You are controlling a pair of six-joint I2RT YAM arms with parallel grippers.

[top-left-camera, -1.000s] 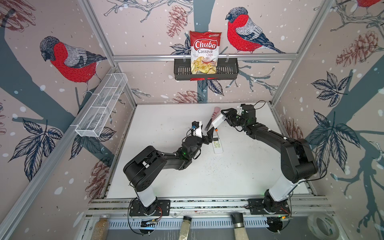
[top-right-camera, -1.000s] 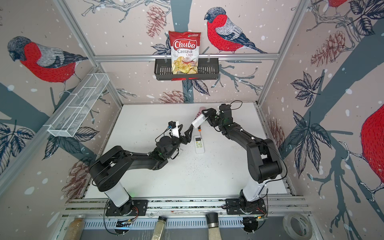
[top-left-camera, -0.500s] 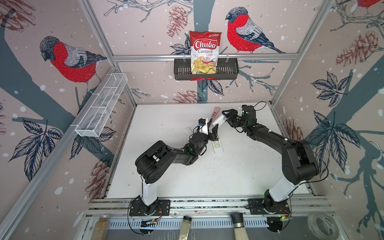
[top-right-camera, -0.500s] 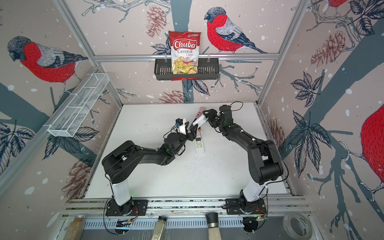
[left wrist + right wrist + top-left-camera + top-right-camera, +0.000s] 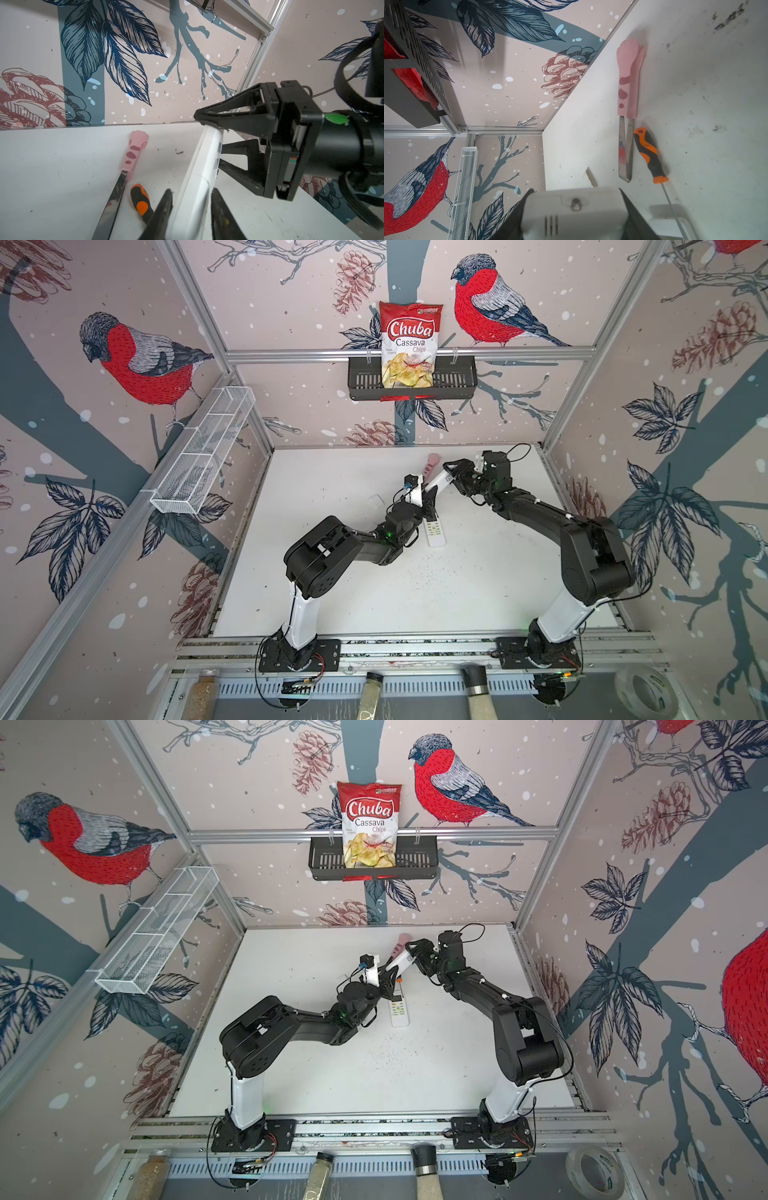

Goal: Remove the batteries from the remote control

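Observation:
My right gripper (image 5: 451, 476) (image 5: 575, 190) is shut on one end of a white remote control (image 5: 438, 483) (image 5: 571, 214) and holds it tilted above the table. In the left wrist view the remote control (image 5: 207, 158) slopes down from the right gripper into my left gripper (image 5: 192, 199). Its two dark fingers (image 5: 164, 207) press against the remote's two sides at the lower end. Both top views show the left gripper (image 5: 428, 499) (image 5: 388, 986) at that low end. The batteries are hidden.
A second white remote (image 5: 434, 533) (image 5: 399, 1011) lies on the table under the grippers. Pink-handled tongs (image 5: 628, 79) and an orange-and-black screwdriver (image 5: 649, 153) lie behind them. A small pale cover (image 5: 376, 500) lies to the left. A chips bag (image 5: 409, 344) sits in the back wall's basket.
My left arm has reached forward and to the right to the held remote, and its jaws have narrowed onto the lower end. The right arm and the remote have stayed in place.

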